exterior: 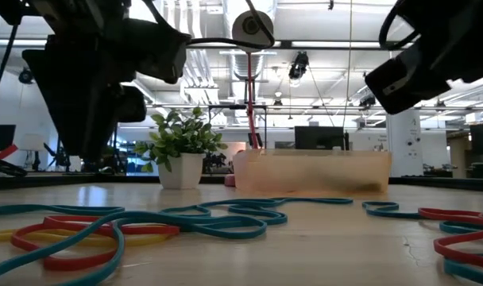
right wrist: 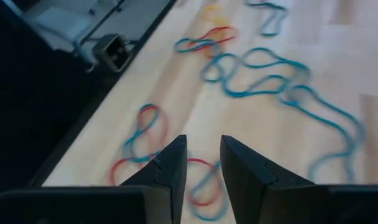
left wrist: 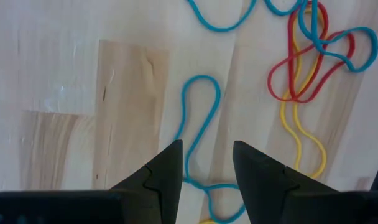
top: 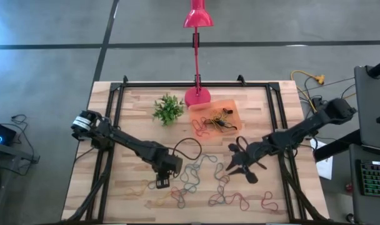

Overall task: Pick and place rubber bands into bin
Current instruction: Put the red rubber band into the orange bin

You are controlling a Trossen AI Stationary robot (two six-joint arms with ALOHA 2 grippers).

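Many bands lie loose on my desk, some already in the bin. Both my left fingers and right fingers hang apart, empty, over the loose bands.

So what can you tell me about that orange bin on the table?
The bin is a shallow, see-through orange plastic tray, a rectangle with low walls. It sits flat near the far edge of the table, right beside the pink lamp base, with the small green plant a little farther off. A tangle of rubber bands already lies inside it. Neither gripper touches it.
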